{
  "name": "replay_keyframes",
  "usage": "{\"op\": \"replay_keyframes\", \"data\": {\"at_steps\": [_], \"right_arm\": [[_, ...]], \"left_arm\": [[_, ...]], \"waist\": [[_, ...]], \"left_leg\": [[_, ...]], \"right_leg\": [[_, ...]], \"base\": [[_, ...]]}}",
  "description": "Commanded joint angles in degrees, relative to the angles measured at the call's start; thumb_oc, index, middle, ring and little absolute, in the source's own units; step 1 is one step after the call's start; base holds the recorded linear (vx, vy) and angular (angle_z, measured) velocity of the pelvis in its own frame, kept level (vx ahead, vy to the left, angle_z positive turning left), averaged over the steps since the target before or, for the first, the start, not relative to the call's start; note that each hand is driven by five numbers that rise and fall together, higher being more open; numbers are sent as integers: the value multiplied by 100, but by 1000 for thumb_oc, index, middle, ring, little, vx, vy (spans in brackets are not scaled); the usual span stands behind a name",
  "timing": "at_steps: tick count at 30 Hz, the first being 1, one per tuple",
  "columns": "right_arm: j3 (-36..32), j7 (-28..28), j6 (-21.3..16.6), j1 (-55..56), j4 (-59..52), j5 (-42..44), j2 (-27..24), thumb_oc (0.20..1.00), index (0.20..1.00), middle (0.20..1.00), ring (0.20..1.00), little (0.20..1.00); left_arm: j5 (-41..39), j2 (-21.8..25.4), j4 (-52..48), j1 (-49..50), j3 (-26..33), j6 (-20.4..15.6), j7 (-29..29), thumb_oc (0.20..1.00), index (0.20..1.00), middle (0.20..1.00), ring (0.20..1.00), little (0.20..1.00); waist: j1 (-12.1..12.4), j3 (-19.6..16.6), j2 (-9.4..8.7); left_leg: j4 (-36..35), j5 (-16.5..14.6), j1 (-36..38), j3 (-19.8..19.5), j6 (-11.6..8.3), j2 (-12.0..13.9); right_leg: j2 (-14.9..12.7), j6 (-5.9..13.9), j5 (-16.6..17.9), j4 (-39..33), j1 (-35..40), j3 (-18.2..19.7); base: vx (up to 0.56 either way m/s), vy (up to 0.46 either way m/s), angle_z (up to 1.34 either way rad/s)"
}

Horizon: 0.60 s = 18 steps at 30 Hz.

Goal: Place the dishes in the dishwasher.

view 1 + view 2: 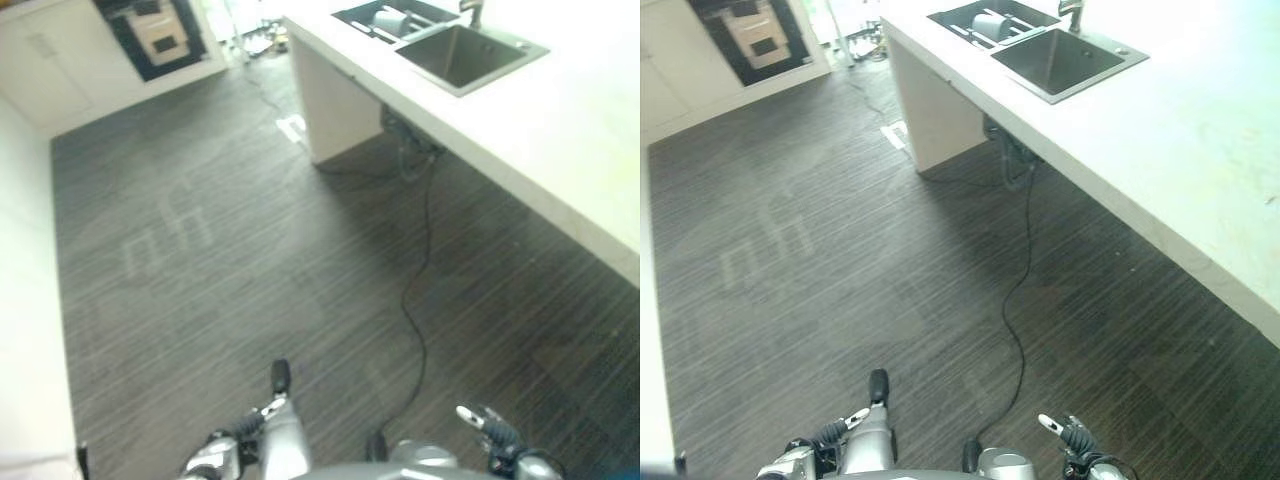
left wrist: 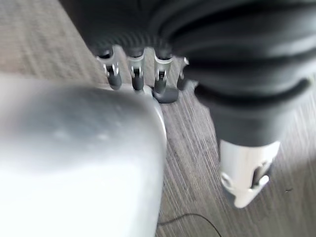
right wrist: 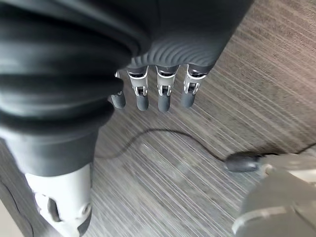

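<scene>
A grey cup-like dish (image 1: pixel 390 20) lies in the drainer compartment beside the steel sink (image 1: pixel 470 55), far off on the white counter at the upper right. My left hand (image 1: pixel 225 447) hangs low at the lower edge of the eye views, above the dark wood floor. In its wrist view the left hand (image 2: pixel 163 79) has straight fingers and holds nothing. My right hand (image 1: pixel 495 430) hangs at the lower right. Its fingers (image 3: pixel 163 91) also point straight down at the floor, with nothing in them.
The long white counter (image 1: pixel 560 130) runs along the right side, its end panel (image 1: pixel 335 110) standing on the floor. A dark-fronted appliance (image 1: pixel 150 35) sits in the white cabinets at the far left. A white surface (image 1: pixel 25 300) borders the left side. A small white object (image 1: pixel 292 127) lies on the floor.
</scene>
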Motion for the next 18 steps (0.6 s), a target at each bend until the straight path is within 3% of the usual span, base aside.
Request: {"op": "replay_keyframes", "data": {"at_steps": [1,5,7,8,10,12,13,14,16,18], "right_arm": [[-243,-331,-12,106,-166,497,70,1000,1000,1000,1000,1000],[-623,-258,97,172,-124,969,151,1000,1000,1000,1000,1000],[-718,-119,-12,154,-253,1060,210,1000,1000,1000,1000,1000],[-705,-92,-29,123,-262,983,220,1000,1000,1000,1000,1000],[-638,-122,-89,46,-247,962,260,1000,1000,1000,1000,1000],[-596,-168,-145,44,-262,1112,232,1000,1000,1000,1000,1000],[-593,-146,-167,39,-258,1153,211,1000,1000,1000,1000,1000],[-626,-97,-192,20,-243,1052,205,1000,1000,1000,1000,1000],[-696,-74,-133,31,-266,927,227,1000,1000,1000,1000,1000],[-727,-26,-85,121,-298,764,269,1000,1000,1000,1000,1000]], "left_arm": [[350,-112,-60,2,-337,-18,117,1000,1000,1000,1000,1000],[414,-44,-65,-154,-623,-90,332,1000,1000,1000,1000,1000],[456,-2,-61,-175,-762,89,440,1000,1000,1000,1000,1000],[467,18,-53,-166,-784,135,508,1000,1000,1000,1000,1000],[497,63,-24,-186,-837,318,586,1000,1000,1000,1000,1000],[613,79,35,-224,-895,402,400,1000,1000,1000,1000,1000],[582,74,52,-227,-921,409,308,1000,1000,1000,1000,1000],[546,53,60,-211,-949,400,153,1000,1000,1000,1000,1000],[541,43,3,-197,-1030,300,-51,1000,1000,1000,1000,1000],[632,19,-73,-178,-1136,236,-254,1000,1000,1000,1000,1000]], "waist": [[27,-118,353],[46,-201,395],[98,-180,376],[128,-164,365],[137,-102,324],[29,-28,254],[-19,-10,209],[-101,-20,114],[-219,14,50],[-289,12,37]], "left_leg": [[277,-506,645,145,262,70],[297,-782,617,214,546,-352],[239,-994,728,668,806,-502],[237,-1040,757,788,832,-506],[249,-1134,849,910,830,-531],[211,-1163,967,859,765,-641],[176,-1187,1002,858,755,-693],[81,-1283,1086,884,765,-809],[-29,-1470,1290,921,788,-906],[23,-1617,1404,903,833,-936]], "right_leg": [[-718,17,-562,1330,-989,-100],[-902,154,-792,2094,-1274,-133],[-1206,312,-600,3464,-1813,-480],[-1297,321,-524,3596,-1874,-585],[-1245,317,-451,3327,-1991,-714],[-1052,261,-321,2374,-2082,-646],[-1063,284,-156,1949,-2112,-609],[-1191,448,390,1401,-2363,-505],[-1374,651,965,1035,-2657,-364],[-1377,703,1045,1001,-2745,-265]], "base": [[421,441,6],[330,445,48],[181,417,20],[97,212,-60],[123,53,-71],[195,-51,-16],[234,-106,23],[256,-112,44],[327,-137,53],[368,-207,47]]}}
